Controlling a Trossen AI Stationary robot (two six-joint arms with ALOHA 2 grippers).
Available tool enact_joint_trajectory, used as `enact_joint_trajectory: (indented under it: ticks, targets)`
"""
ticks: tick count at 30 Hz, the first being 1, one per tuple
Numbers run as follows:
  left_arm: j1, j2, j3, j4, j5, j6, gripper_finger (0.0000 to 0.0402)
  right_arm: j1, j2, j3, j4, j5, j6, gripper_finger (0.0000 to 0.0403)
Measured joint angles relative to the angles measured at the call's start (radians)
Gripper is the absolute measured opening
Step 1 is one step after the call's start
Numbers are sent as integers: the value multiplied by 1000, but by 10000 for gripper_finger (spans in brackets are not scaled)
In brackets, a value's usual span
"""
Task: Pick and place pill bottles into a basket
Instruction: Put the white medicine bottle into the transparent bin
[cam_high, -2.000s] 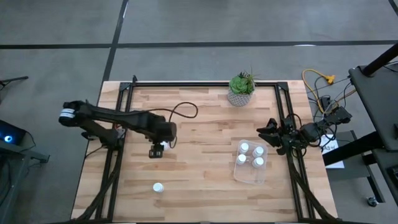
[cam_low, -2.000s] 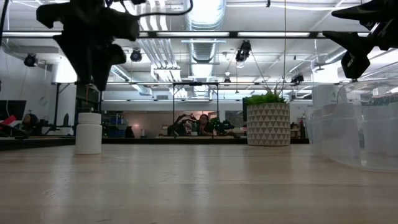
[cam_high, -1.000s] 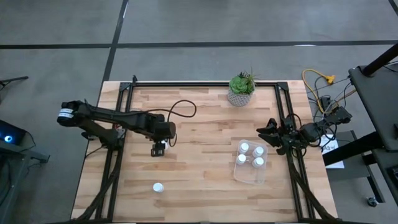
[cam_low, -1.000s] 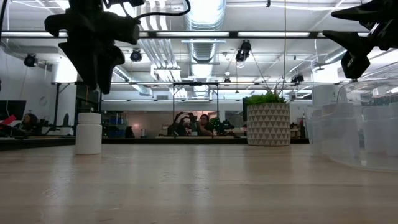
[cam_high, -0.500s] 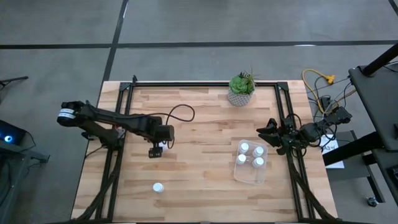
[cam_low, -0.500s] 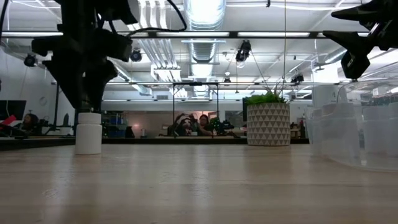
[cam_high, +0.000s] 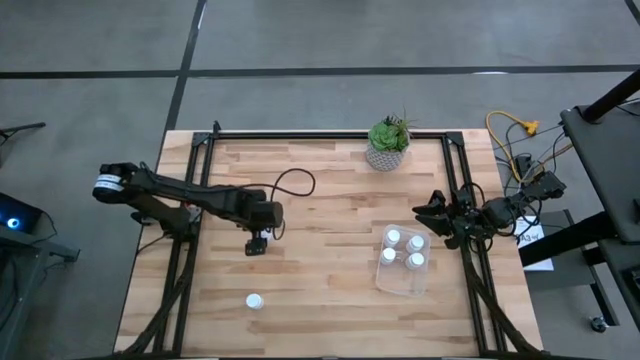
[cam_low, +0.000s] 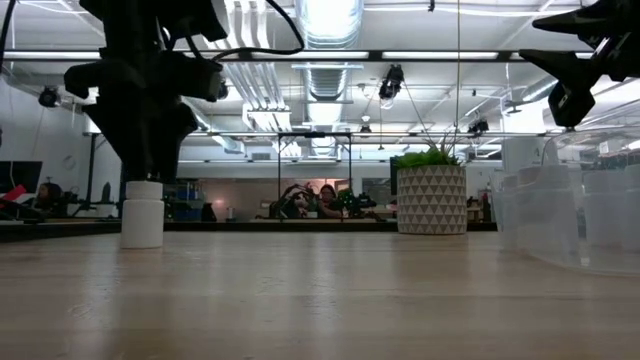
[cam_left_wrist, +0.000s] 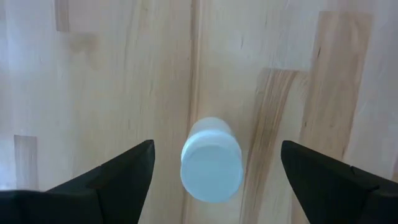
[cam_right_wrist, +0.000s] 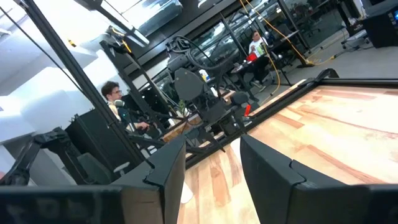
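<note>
One white pill bottle (cam_left_wrist: 211, 163) stands upright on the wooden table, seen cap-up in the left wrist view. My left gripper (cam_left_wrist: 217, 146) is open right above it, one finger on either side, touching nothing; it also shows in the high view (cam_high: 256, 243). In the low view a bottle (cam_low: 143, 213) stands just below that gripper (cam_low: 145, 170). A second bottle (cam_high: 254, 300) stands nearer the table's near edge. Several bottles (cam_high: 394, 238) stand in the clear basket (cam_high: 405, 291). My right gripper (cam_high: 431, 213) waits open at the table's right edge, beside the basket.
A potted plant (cam_high: 388, 143) stands at the table's far edge, right of middle; it also shows in the low view (cam_low: 432, 195). Black frame rails (cam_high: 190, 200) run along the table's left and right sides. People sit in the room beyond the table.
My left gripper has come down toward the bottle below it, until its fingertips are about level with the cap in the low view. The bottles and the right arm have kept still.
</note>
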Motion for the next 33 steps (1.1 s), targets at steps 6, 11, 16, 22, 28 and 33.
enact_joint_trajectory:
  ticks: [6,11,16,22,28,33]
  targets:
    - [0,26,-38,1,19,-2,329,0,0,0,0,0,0,148]
    - [0,39,-49,2,21,-2,329,0,1,0,0,0,0,150]
    - [0,39,-52,31,21,-2,329,1,1,0,1,0,0,144]
    - [0,40,-55,40,21,-1,329,1,1,0,0,0,0,147]
    - [0,40,-56,42,20,-1,325,1,1,0,0,0,0,150]
    - [0,40,-57,44,20,-1,273,1,1,0,0,0,0,146]
